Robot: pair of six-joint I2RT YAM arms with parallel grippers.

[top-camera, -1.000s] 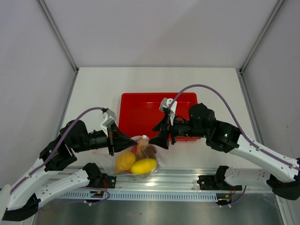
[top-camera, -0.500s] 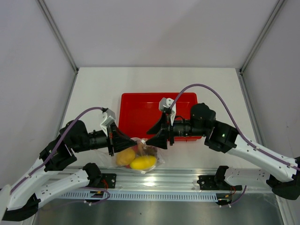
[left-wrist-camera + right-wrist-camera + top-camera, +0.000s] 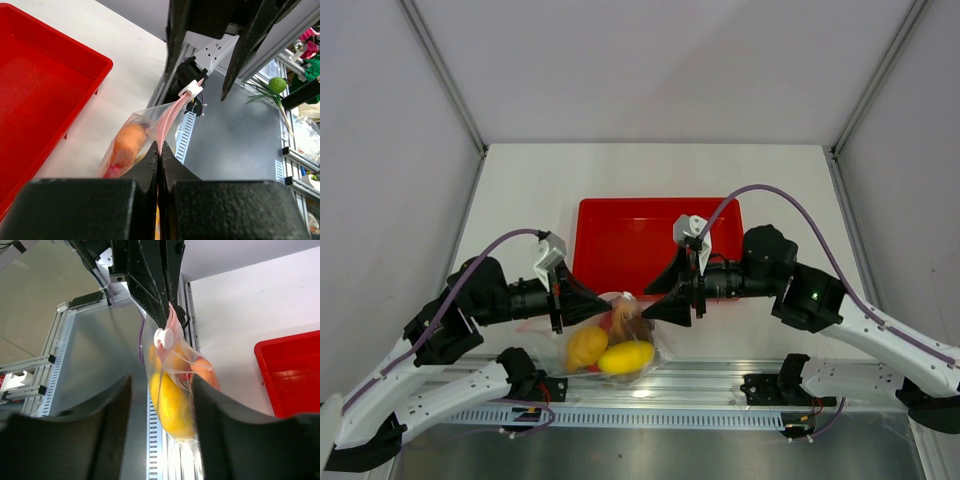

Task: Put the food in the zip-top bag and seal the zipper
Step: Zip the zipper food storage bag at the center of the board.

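The zip-top bag (image 3: 616,342) hangs just above the table's near edge with the food inside: two yellow fruits (image 3: 627,355), orange chunks (image 3: 128,146) and something dark. My left gripper (image 3: 603,303) is shut on the pink zipper strip (image 3: 170,114) at the bag's left end (image 3: 159,150). The white slider (image 3: 192,89) sits at the strip's far end and also shows in the right wrist view (image 3: 164,337). My right gripper (image 3: 657,308) is open at the bag's right side. In its wrist view (image 3: 162,382) the bag and a yellow fruit (image 3: 172,405) hang ahead between its fingers.
The red tray (image 3: 620,235) lies just behind the bag in the middle of the table; no food shows in it. The metal rail (image 3: 650,385) with the arm bases runs under the bag. White walls stand on three sides.
My right arm moved in toward the bag's top, then drew back to the right with its fingers apart. The bag swayed slightly. My left gripper kept its hold.
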